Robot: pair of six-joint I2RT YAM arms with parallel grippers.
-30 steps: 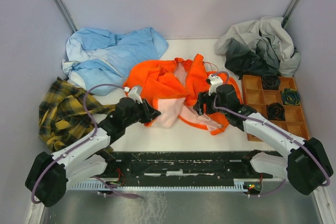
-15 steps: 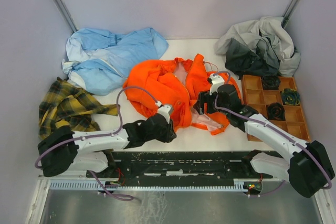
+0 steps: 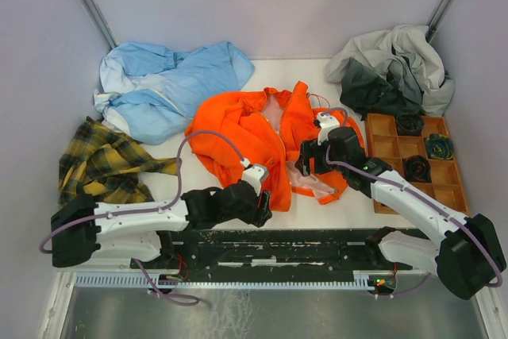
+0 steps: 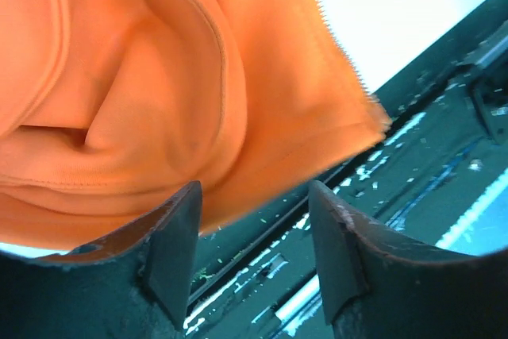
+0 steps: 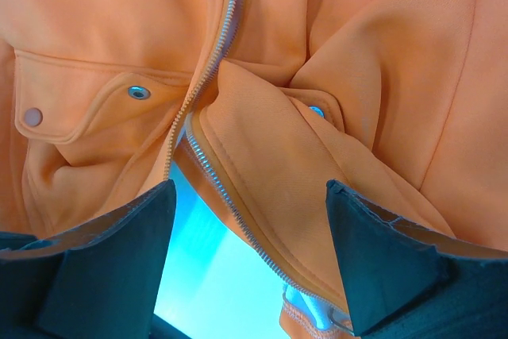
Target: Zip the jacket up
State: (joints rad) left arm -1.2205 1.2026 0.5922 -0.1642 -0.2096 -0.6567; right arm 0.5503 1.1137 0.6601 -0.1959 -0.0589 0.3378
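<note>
The orange jacket (image 3: 246, 129) lies crumpled mid-table, a little pale pink lining (image 3: 274, 105) showing near its top. My left gripper (image 3: 262, 208) is at the jacket's near hem corner by the table's front edge. In the left wrist view this gripper (image 4: 254, 228) is open and empty, with orange cloth and a zipper-teeth edge (image 4: 333, 37) just beyond its fingertips. My right gripper (image 3: 305, 163) hovers over the jacket's right front panel. In the right wrist view it (image 5: 250, 228) is open, the light zipper tape (image 5: 230, 196) running between the jaws, untouched. Metal snaps (image 5: 139, 91) show.
A light blue garment (image 3: 167, 85) lies back left, a yellow plaid shirt (image 3: 99, 164) at the left, a grey and dark clothing heap (image 3: 393, 73) back right. A wooden compartment tray (image 3: 387, 148) stands right of the jacket. The black rail (image 3: 278, 248) runs along the near edge.
My left arm swung right and toward the near edge; the jacket's left panel came with it and now covers much of the pink lining. The right arm barely moved.
</note>
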